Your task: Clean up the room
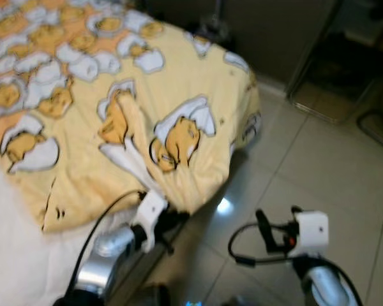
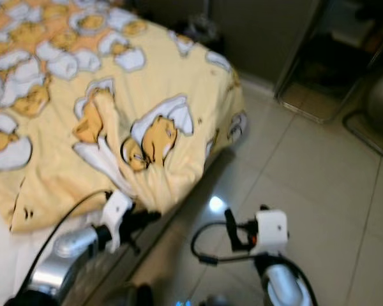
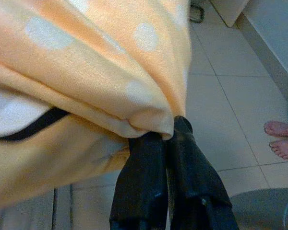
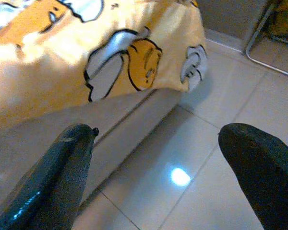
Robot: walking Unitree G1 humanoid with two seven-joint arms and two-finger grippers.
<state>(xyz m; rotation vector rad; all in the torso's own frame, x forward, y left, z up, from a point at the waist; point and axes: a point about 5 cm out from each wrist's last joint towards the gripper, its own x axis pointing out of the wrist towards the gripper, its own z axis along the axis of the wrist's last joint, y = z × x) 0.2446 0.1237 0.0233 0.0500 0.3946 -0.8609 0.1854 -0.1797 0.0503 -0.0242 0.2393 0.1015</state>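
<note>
A yellow blanket (image 1: 134, 121) printed with egg cartoon figures lies rumpled over the bed, its corner hanging toward the floor. My left gripper (image 1: 173, 220) is at the blanket's lower edge; in the left wrist view its fingers (image 3: 153, 158) are shut on a fold of the blanket (image 3: 110, 86). My right gripper (image 1: 263, 228) hovers open over the tiled floor beside the bed, holding nothing; the right wrist view has its fingers (image 4: 62, 167) wide apart, facing the bed's side and the blanket (image 4: 110, 52).
White sheet (image 1: 13, 242) shows under the blanket at the near left. Glossy beige floor tiles (image 1: 319, 166) stretch to the right. A metal-framed rack (image 1: 332, 70) stands at the far right. A person's bare feet (image 3: 282, 139) stand on the tiles.
</note>
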